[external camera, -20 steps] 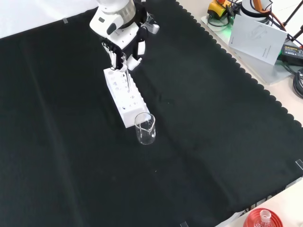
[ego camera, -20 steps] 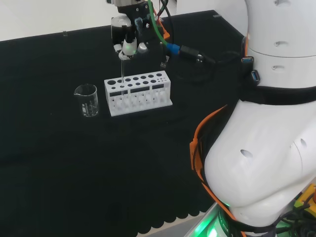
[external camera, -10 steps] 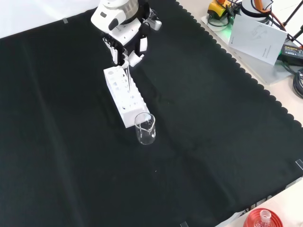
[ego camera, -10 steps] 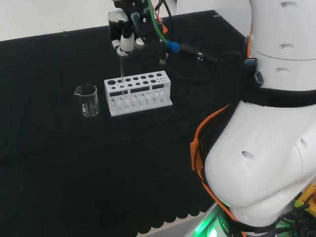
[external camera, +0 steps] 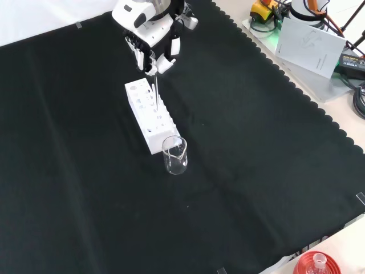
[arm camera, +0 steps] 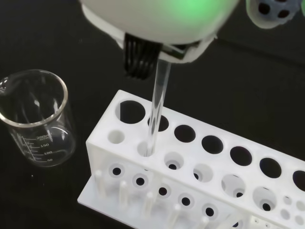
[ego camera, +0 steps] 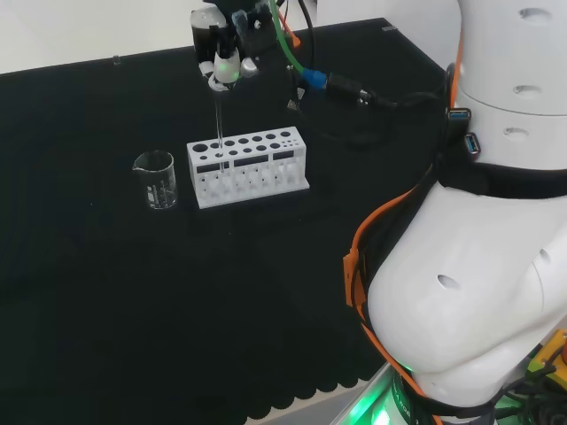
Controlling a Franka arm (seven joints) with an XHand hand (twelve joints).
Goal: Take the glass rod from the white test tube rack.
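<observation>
Hand: I see the hand (ego camera: pixel 225 62) above the rack's (ego camera: pixel 248 166) end nearest the beaker (ego camera: pixel 156 180) in the head view, fingers curled round the top of the rod (ego camera: pixel 218 119).
Rod: it hangs straight down from the fingers, upright, its long axis in line with the hole beneath it. In the wrist view the rod (arm camera: pixel 157 107) runs from the hand (arm camera: pixel 157 21) down into a small hole near the rack's (arm camera: pixel 200 162) beaker end.
Tip: I judge the lower end is not yet clear of the rack; the wrist view shows it meeting the top plate at the hole, though I cannot tell how deep it reaches.
Key relation: the rod lies directly below the fingers, so the way out is along its own axis, straight up. Any sideways drift would press the glass against the hole's edge.
Beaker: it stands just beside the rack's end, apart from it, in the front view (external camera: pixel 175 155) nearer the camera than the rack (external camera: pixel 149 117); it looks empty.
Front view: the hand (external camera: pixel 153 45) sits beyond the rack's far end, with the rod (external camera: pixel 154 91) as a thin line slanting down to the rack.
Stage: I judge the lift is under way and unfinished.
</observation>
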